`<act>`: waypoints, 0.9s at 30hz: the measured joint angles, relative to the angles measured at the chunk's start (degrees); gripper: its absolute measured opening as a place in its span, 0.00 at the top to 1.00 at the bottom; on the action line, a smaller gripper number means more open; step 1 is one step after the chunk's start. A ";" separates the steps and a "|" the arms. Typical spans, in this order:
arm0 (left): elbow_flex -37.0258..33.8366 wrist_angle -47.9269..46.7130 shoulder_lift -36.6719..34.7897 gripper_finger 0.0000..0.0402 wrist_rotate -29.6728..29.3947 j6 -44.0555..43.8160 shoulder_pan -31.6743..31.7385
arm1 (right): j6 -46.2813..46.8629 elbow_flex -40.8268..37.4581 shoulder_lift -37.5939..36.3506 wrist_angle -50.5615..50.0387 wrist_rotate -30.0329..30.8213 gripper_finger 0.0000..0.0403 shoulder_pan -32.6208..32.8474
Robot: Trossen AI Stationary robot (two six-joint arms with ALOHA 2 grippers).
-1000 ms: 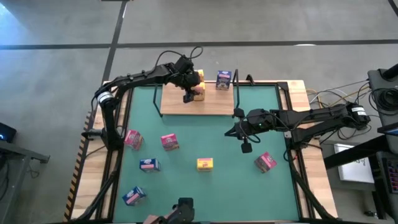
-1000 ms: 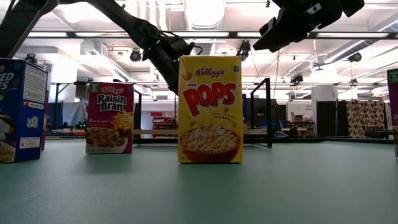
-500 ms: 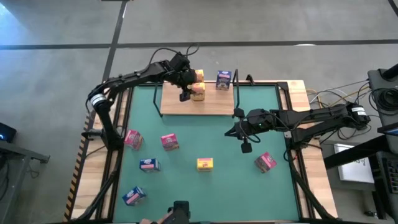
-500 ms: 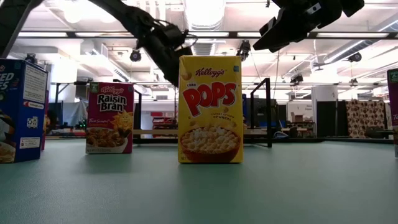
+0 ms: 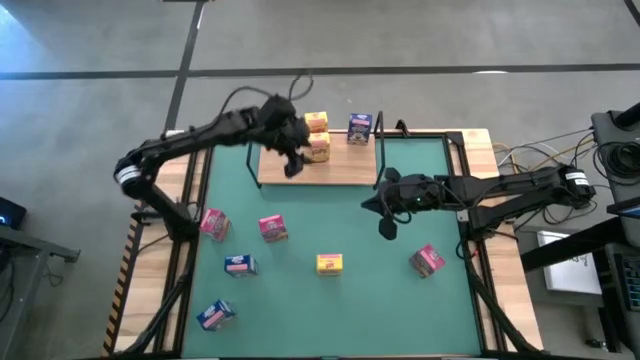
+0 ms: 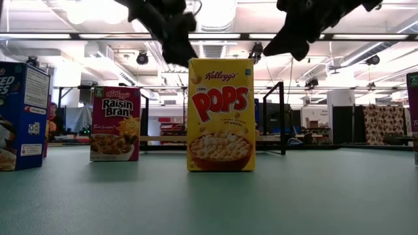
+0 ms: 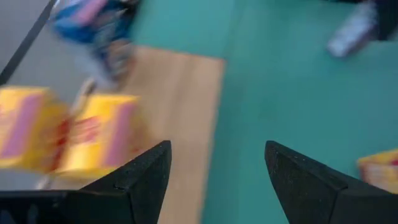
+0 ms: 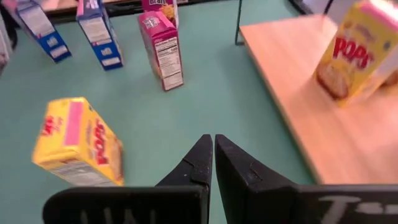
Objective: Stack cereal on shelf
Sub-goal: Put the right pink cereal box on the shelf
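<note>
Left gripper: jaws standing wide apart, holding nothing, hovering over the shelf at its left part. In the left wrist view the two dark fingers are framing bare wood and green mat.

Yellow boxes: two, standing touching each other on the shelf just beyond and to the right of the left jaws; in the left wrist view they are showing blurred beside the left finger.

Blue box on shelf: standing farther right of the yellow pair, near the right wire bracket.

Right gripper: jaws pressed together, holding nothing, hanging over the mat just off the shelf's right front corner. In the right wrist view the closed fingers are pointing at open mat between the shelf edge and a loose yellow box.

Loose boxes on the mat, all well apart from both grippers:
- yellow box, nearest the right jaws, toward the front;
- pink box, front right of the right jaws;
- pink box, front of the left jaws;
- pink box, left of that;
- blue box, farther front;
- blue box, near the front left corner.

Low view: the loose yellow box is standing upright, printed front facing the camera, a pink box farther back to its left.
</note>
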 joint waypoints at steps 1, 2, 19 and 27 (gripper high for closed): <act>-1.63 1.67 -1.27 0.40 -0.02 -1.03 -1.67 | 1.88 0.93 0.01 -2.03 -0.05 0.98 -0.01; -3.40 3.48 -2.60 0.40 -0.18 -2.00 -3.48 | 3.57 1.82 0.04 -4.11 -0.10 0.98 -0.02; -26.80 23.23 -22.55 0.40 -21.03 -10.41 -27.91 | 29.06 11.53 0.13 -14.00 -10.64 0.98 7.07; -28.92 23.53 -25.73 0.40 -24.67 -13.61 -31.55 | 38.53 16.19 2.73 -20.78 -8.26 0.98 12.38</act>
